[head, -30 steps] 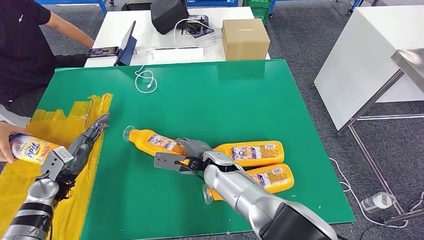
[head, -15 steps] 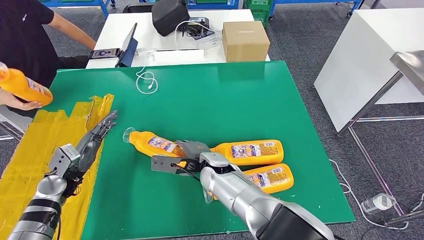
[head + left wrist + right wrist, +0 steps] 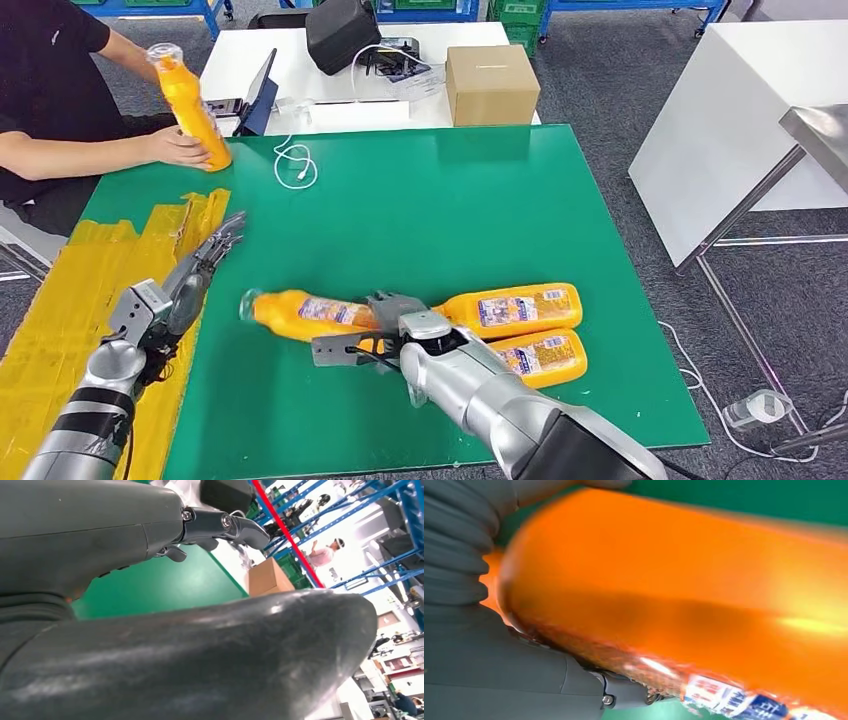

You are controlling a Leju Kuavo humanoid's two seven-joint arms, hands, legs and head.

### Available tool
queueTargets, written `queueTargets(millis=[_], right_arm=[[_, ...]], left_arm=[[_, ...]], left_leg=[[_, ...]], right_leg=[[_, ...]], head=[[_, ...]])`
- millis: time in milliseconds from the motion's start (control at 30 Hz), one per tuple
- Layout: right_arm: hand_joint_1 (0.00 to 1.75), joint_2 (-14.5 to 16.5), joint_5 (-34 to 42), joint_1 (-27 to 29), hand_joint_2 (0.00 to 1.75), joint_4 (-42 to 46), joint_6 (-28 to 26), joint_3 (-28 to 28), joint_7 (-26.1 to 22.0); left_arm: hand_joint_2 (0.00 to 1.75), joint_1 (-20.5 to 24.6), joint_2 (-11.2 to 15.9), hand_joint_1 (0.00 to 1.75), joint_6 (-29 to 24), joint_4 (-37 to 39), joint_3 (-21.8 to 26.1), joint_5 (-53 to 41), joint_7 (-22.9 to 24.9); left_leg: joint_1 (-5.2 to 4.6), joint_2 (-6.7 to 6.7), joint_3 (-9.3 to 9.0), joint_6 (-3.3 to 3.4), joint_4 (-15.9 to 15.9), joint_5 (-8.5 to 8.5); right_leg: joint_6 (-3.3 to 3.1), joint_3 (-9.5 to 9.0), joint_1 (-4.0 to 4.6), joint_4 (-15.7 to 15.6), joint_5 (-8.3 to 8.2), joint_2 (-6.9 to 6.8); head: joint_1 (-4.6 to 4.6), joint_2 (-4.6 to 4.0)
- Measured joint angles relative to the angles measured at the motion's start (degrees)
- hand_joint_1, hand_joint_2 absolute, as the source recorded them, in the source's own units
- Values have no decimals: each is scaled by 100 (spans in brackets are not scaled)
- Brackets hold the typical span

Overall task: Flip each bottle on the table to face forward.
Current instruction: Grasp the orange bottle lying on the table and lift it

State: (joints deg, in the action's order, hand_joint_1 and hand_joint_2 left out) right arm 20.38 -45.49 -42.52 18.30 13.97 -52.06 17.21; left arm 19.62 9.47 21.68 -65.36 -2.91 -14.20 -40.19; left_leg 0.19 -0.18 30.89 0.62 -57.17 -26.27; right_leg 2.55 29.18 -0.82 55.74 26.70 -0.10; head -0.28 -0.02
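Three orange bottles lie near the front of the green table (image 3: pixel 430 200). My right hand (image 3: pixel 385 335) opens around the left one's base, its cap pointing left; up close it is an orange blur (image 3: pixel 684 595). Two more bottles (image 3: pixel 510 306) (image 3: pixel 540 356) lie side by side just right of that hand, labels up. My left hand (image 3: pixel 190 280) hovers at the table's left edge with straight, spread fingers (image 3: pixel 235 527) and holds nothing. A person at the far left stands a fourth bottle (image 3: pixel 190 100) upright on the table's back left corner.
Yellow plastic sheeting (image 3: pixel 90 290) covers the surface left of the green table. A white cable (image 3: pixel 295 160) lies near the back edge. Behind stands a white table with a cardboard box (image 3: pixel 490 78), a black bag (image 3: pixel 340 30) and a tablet (image 3: pixel 255 95).
My right hand has dragged the left bottle down and leftward, turning it. The person lifted their bottle from the yellow sheet to the back left corner. My left hand rose slightly.
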Motion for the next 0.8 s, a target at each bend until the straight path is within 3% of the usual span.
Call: queueTargets(millis=[367,500,633,800], right_arm=[[0,1,-212,6,175,-18,142,-308,47],[175,2,-192,19,175,-18,140,-321,51],[175,3,-34,65,175,-18,-31,-293,12],[175,2,282,147,175,-18,-640,-70,-252]], left_arm=[[0,57,-117,0,-66,69,-92,-42,0],[0,52,-137,0,-73,78,-121,-126,0],[0,37,-144,0,-74,86,-132,-168,0],[0,-39,-143,0,-85,84,-92,-143,0]], left_leg=[[0,16,-24,-2,1,-3],[1,16,-31,-2,1,-3],[1,19,-34,-2,2,-3],[2,32,-33,-3,2,-1]], right_leg=[[-1,-23,1,-1,-2,6],[-2,-16,1,-1,-1,6],[-6,-34,1,-1,-4,10],[-18,-55,5,0,-14,22]], head=[[-5,0],[-5,0],[-4,0],[-4,0]])
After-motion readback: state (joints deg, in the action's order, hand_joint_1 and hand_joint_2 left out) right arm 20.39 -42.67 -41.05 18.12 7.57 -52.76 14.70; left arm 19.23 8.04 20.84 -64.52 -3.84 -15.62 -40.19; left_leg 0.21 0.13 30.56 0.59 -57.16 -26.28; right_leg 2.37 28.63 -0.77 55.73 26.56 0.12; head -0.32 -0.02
